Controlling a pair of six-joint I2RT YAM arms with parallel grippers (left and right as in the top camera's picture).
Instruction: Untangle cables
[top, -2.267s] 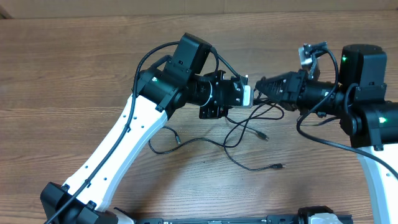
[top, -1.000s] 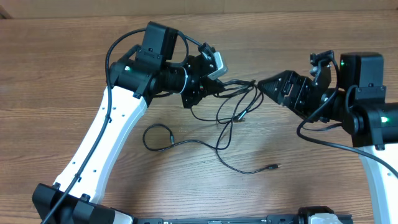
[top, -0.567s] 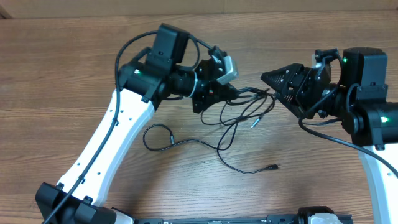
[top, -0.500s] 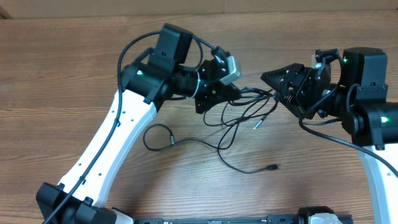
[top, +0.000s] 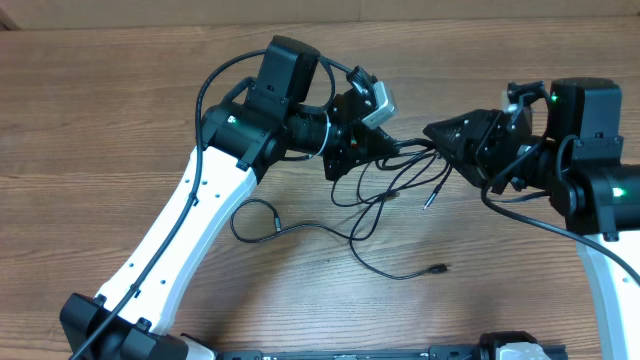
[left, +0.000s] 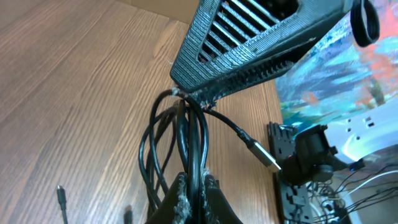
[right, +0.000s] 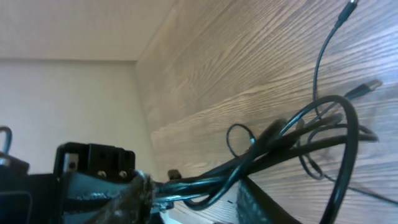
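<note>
Your left tool grips the cables: the left tool pinches one bunch and the right tool is closing on it, loose strands trailing down onto the worktop.

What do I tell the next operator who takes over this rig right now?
Left claw: shut on the cables, pinching several strands.
Right claw: closing on the same bundle, close to the left claw.
Cables: the tangle is held up by the left claw. Loops hang below it, and one long strand lies on the table, ending at a plug.
Done: bundle gripped by the left claw.
Left: strands are crossed; probably pull apart gently and free them one by one.
</note>
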